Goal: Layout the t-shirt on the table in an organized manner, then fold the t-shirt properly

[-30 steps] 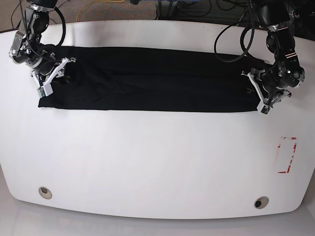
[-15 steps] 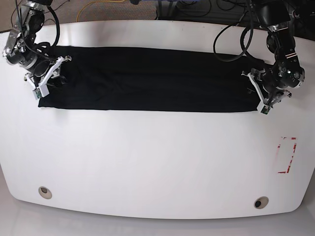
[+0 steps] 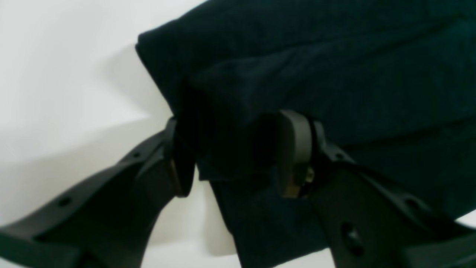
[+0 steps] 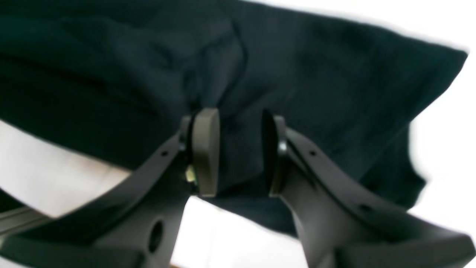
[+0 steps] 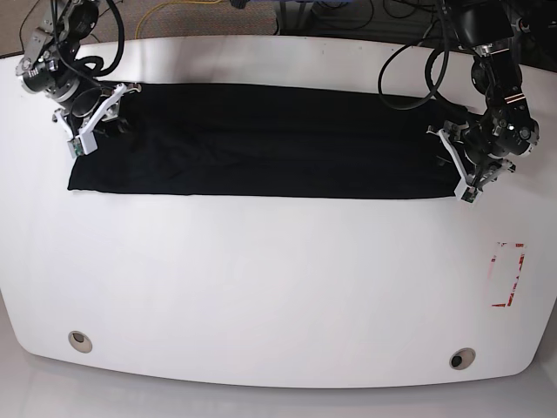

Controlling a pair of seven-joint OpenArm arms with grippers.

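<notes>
White tabletop [image 5: 278, 287] fills most of the base view, with a round grommet hole [image 5: 79, 340] near the left front corner. On the far half lies the black t-shirt [image 5: 270, 139], folded into a long flat band that runs from left to right. At its left end the right pincer [image 5: 96, 122] is over the far corner of the cloth; in the right wrist view its two pads [image 4: 204, 149] stand apart above the fabric, with nothing pinched between them. At the right end of the band the left pincer [image 5: 459, 161] sits on the cloth edge; in the left wrist view the fabric is visible between its open pads [image 3: 293, 149]. Further right, a red-marked rectangle [image 5: 507, 274] is on the tabletop, and a second grommet hole [image 5: 461, 358] is near the front edge
</notes>
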